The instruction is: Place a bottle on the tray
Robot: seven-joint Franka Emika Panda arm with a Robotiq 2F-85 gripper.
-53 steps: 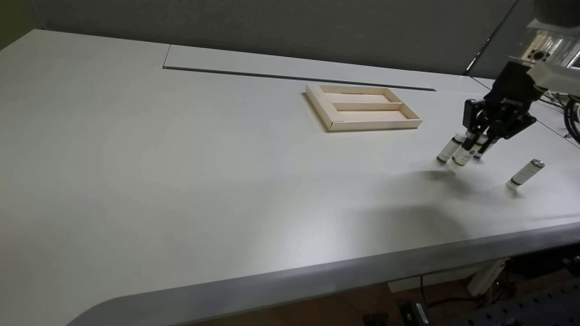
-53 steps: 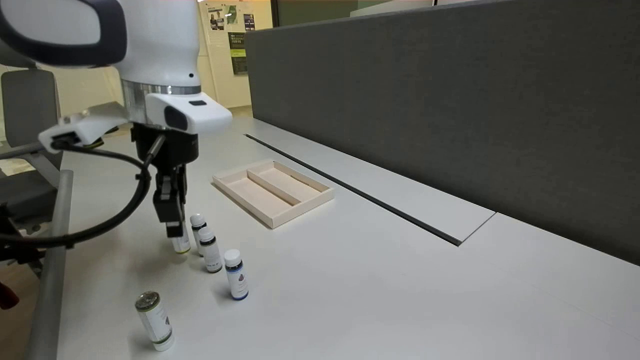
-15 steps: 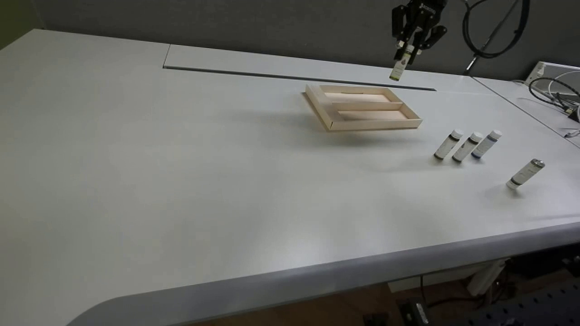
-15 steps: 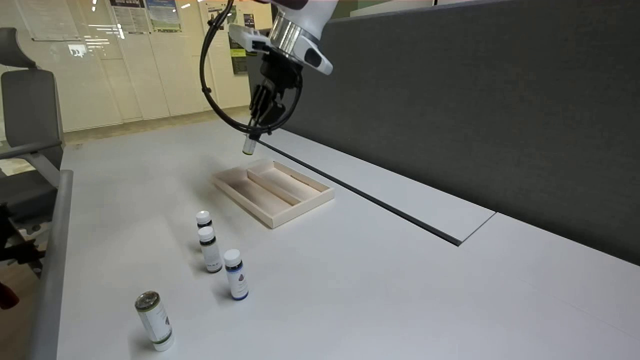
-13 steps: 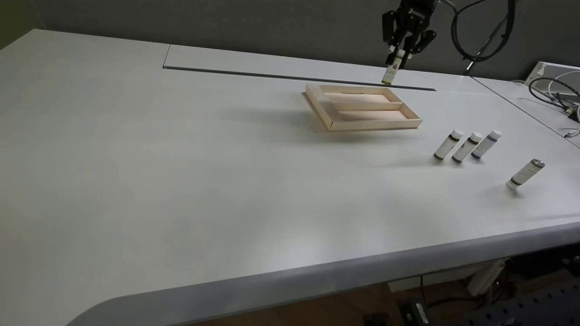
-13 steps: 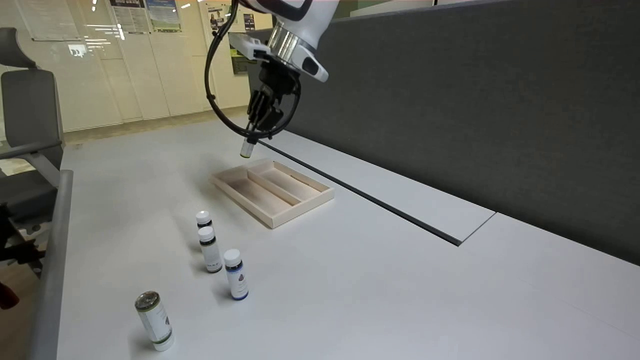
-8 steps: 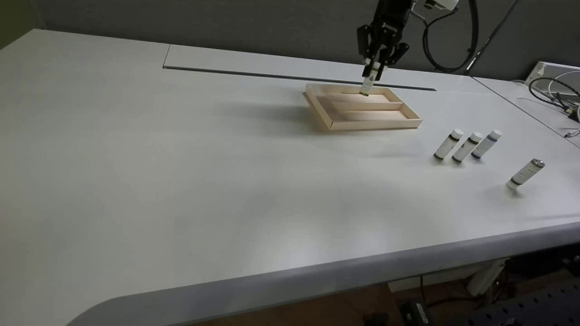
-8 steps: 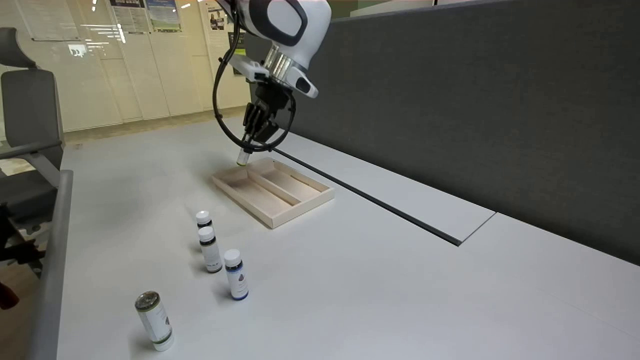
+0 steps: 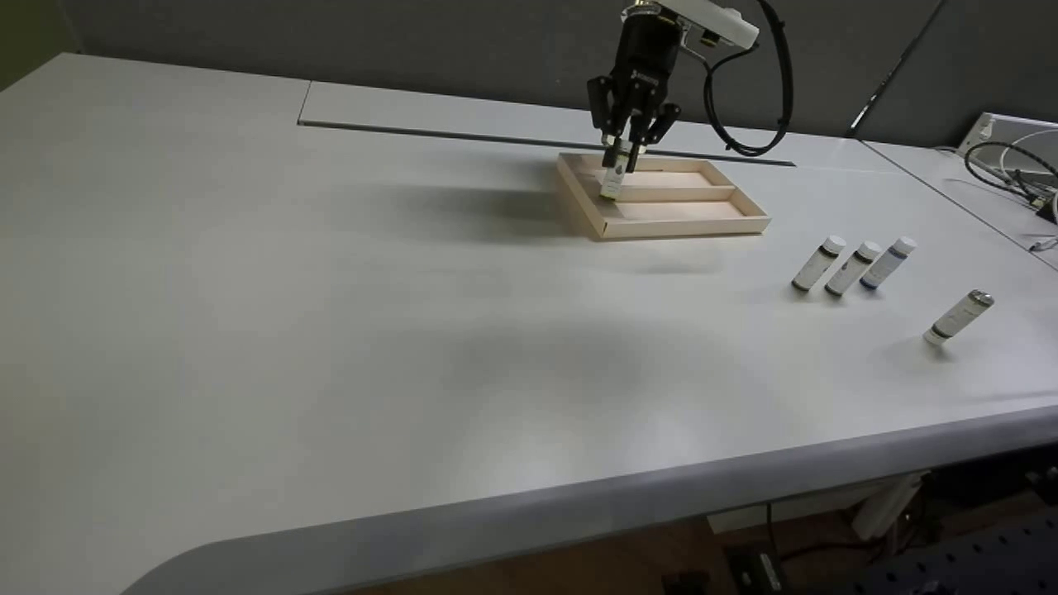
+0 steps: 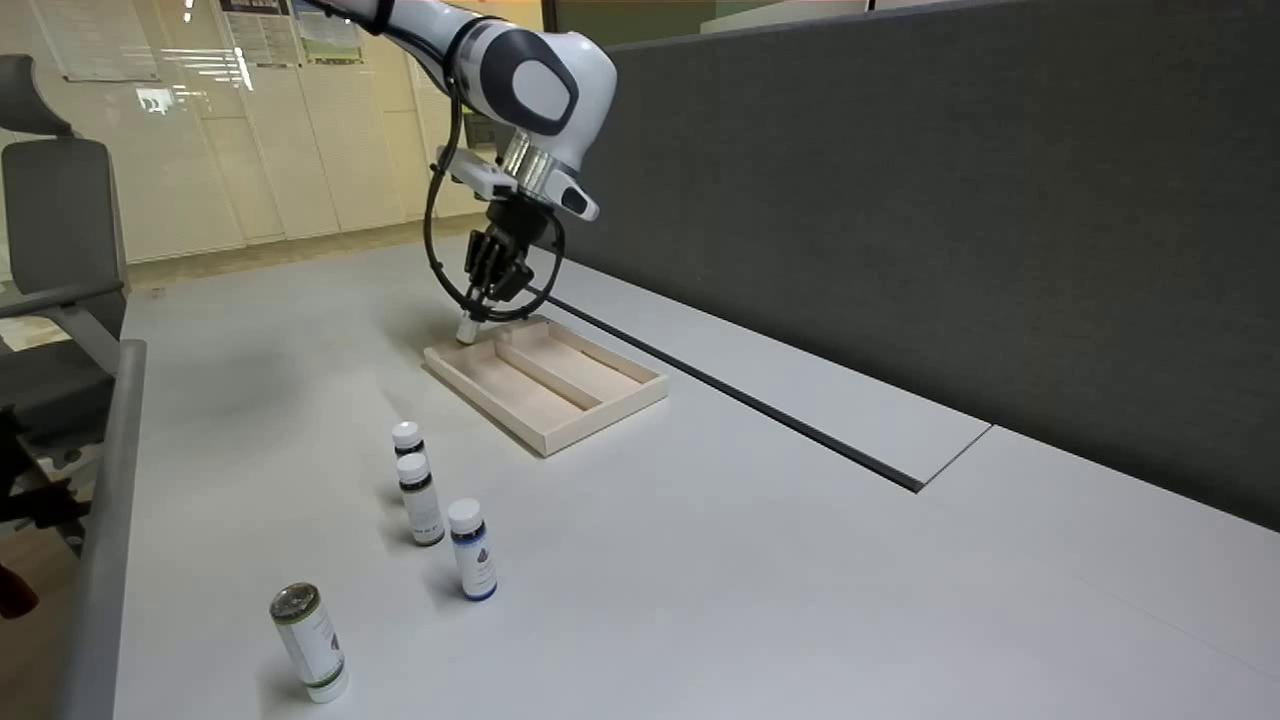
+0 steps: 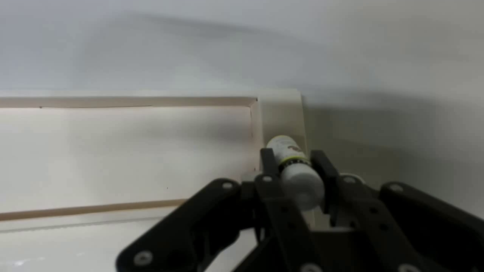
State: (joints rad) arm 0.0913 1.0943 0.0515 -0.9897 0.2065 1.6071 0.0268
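My gripper (image 9: 621, 162) is shut on a small white bottle (image 9: 613, 180) with a yellow-green band, its cap end up and its body tilted. The gripper also shows in an exterior view (image 10: 482, 298), with the bottle (image 10: 467, 330) below it. The light-wood tray (image 9: 686, 227) has two long compartments and lies flat; it also shows in an exterior view (image 10: 605, 412). In the wrist view the bottle (image 11: 302, 183) between my fingertips (image 11: 291, 155) appears over the tray's wide end border (image 11: 283, 113). Whether it touches the tray cannot be told.
Several similar bottles stand on the table: three close together (image 9: 814, 264) (image 9: 851, 270) (image 9: 887, 264) and one apart, cap down (image 9: 957, 317). A grey partition (image 10: 900, 200) rises behind the table. Cables (image 9: 996, 178) lie at the table's far end.
My gripper was low beside the grouped bottles, then rose with one bottle. It has moved across to the tray and come down over the tray's far end. The other bottles and the tray stay put.
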